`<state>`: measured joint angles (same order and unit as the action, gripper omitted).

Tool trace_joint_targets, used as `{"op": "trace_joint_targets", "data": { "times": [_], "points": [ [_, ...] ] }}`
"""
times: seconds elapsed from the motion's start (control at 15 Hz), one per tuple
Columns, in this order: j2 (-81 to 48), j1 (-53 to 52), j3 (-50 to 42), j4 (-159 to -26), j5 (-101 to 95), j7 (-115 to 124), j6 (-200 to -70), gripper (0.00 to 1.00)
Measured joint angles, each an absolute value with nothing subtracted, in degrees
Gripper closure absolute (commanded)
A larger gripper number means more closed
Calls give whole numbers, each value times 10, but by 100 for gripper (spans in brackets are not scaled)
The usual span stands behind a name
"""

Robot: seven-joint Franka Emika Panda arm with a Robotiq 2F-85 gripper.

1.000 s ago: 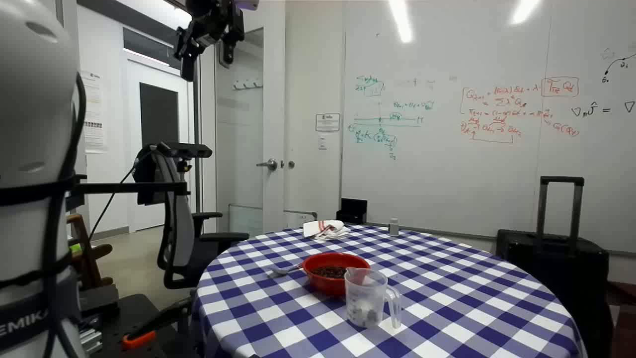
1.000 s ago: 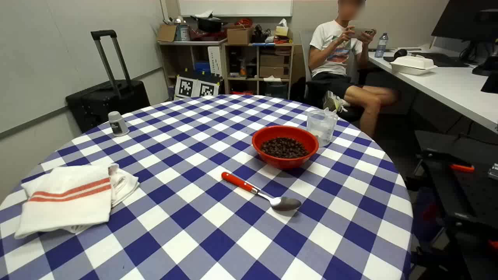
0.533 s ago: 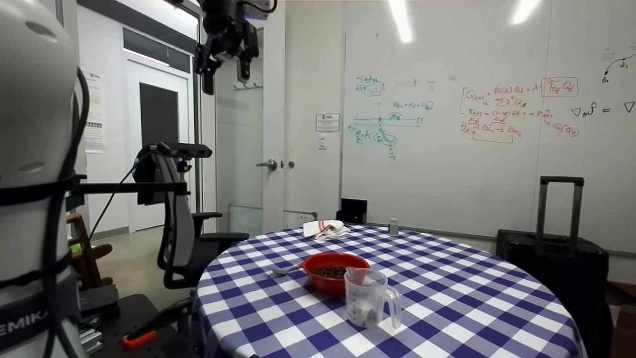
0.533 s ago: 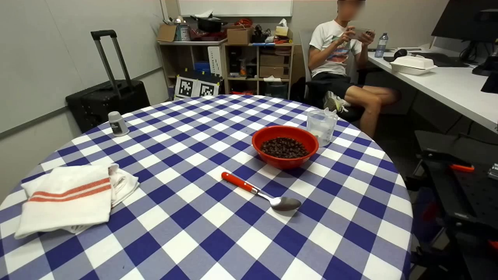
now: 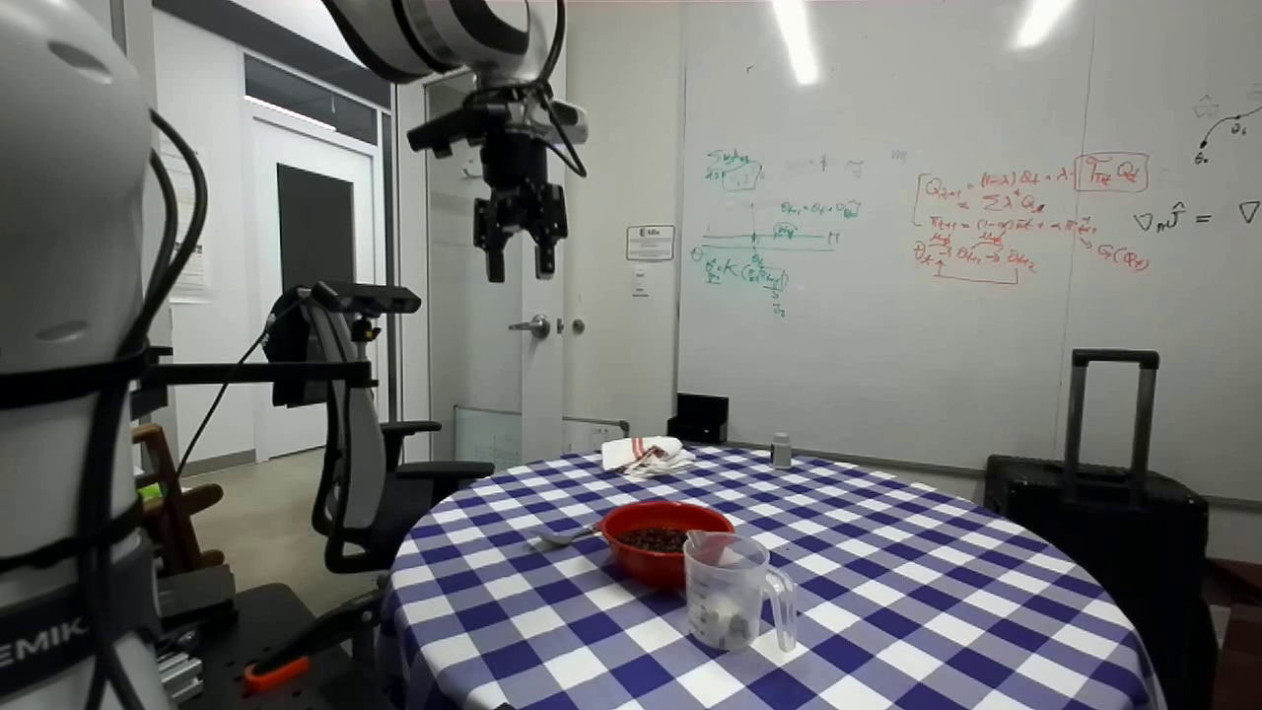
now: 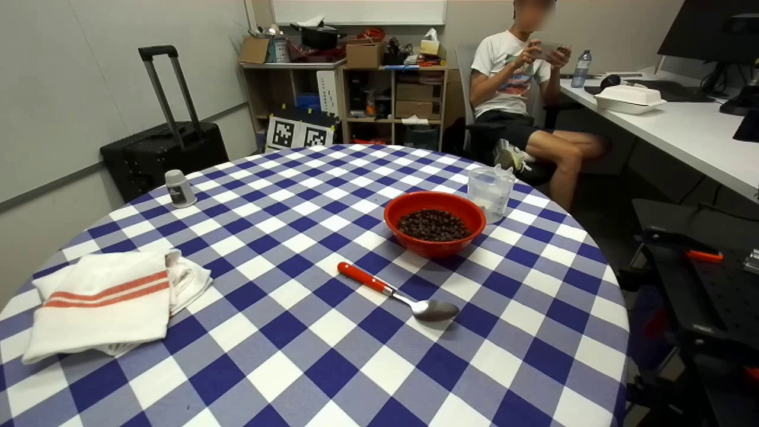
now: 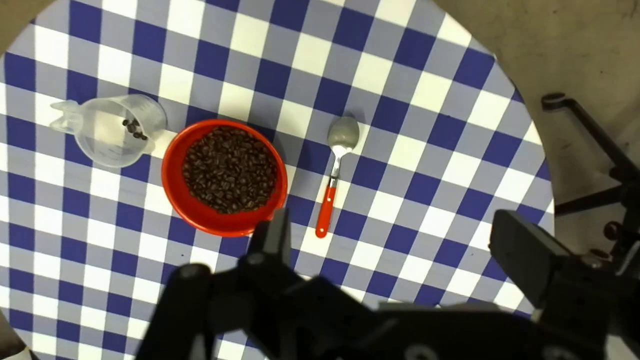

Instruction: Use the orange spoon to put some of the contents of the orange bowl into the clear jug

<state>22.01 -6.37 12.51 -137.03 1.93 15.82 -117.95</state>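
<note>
The orange spoon (image 6: 366, 277), with a red-orange handle and a metal head, lies on the checked cloth beside the orange bowl (image 6: 436, 249). Dark beans (image 7: 230, 170) fill part of that bowl. Close to the bowl's far side from the spoon stands the clear jug (image 5: 702, 592), upright; a few beans show inside the jug (image 7: 150, 112) in the wrist view. My gripper (image 5: 520, 277) hangs high above the table, pointing down, its fingers wide apart with nothing between them. In the wrist view the spoon (image 7: 326, 207) shows ahead of the gripper (image 7: 391, 215), nearer its left finger.
A folded white towel (image 6: 112, 302) with red stripes and a small grey-white container (image 6: 179, 188) sit on the round table (image 6: 284, 356). A black suitcase (image 5: 1094, 552) stands beside the table, an office chair (image 5: 355, 444) behind. A person (image 6: 516, 83) sits beyond the table.
In an exterior view my gripper has come down and to the right, from tilted to pointing straight down, with more of the arm now visible. The things on the table have not moved.
</note>
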Motion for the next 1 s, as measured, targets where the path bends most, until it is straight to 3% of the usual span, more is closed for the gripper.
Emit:
{"op": "trace_joint_targets", "data": {
  "times": [0.4, 1.0],
  "points": [
    [71, -52, 121, -1350, -3, 182, -1331, 0],
    [-139, -62, 68, -1248, -96, 219, -1405, 0]
  ]
}}
